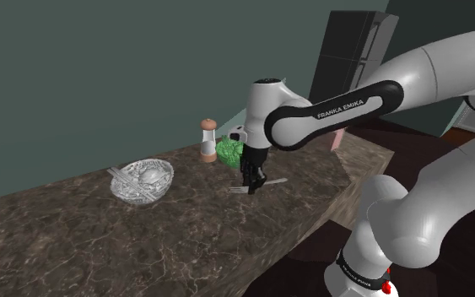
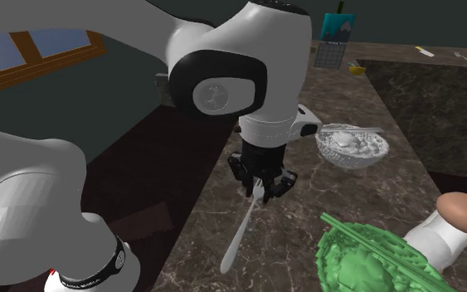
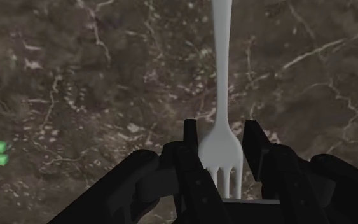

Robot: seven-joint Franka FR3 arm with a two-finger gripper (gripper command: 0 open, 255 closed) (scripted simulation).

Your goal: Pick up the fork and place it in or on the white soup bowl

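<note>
1. The arm is bent down low over the table [image 1: 75, 240], and the tool [image 1: 250, 179] is right at the dark marbled surface.
2. The tool is closed on the fork [image 1: 271, 182]. In the wrist view one black finger [image 3: 190, 149] sits against each edge of the fork's head, and the prongs point back towards the palm.
3. The fork's pale handle runs straight out from the tool, flat along the table or just above it. I cannot tell whether it has left the surface.
4. The bowl [image 1: 164, 180] sits on the same table. The fork is well apart from it, off to its right in the shoulder view.
5. A thin pale piece lies across the bowl's rim.
6. A shaker [image 1: 208, 137] with a brown top and a green bowl [image 1: 229, 152] stand side by side. Both are also right of the white bowl in the shoulder view, and a little farther back than the fork.
</note>
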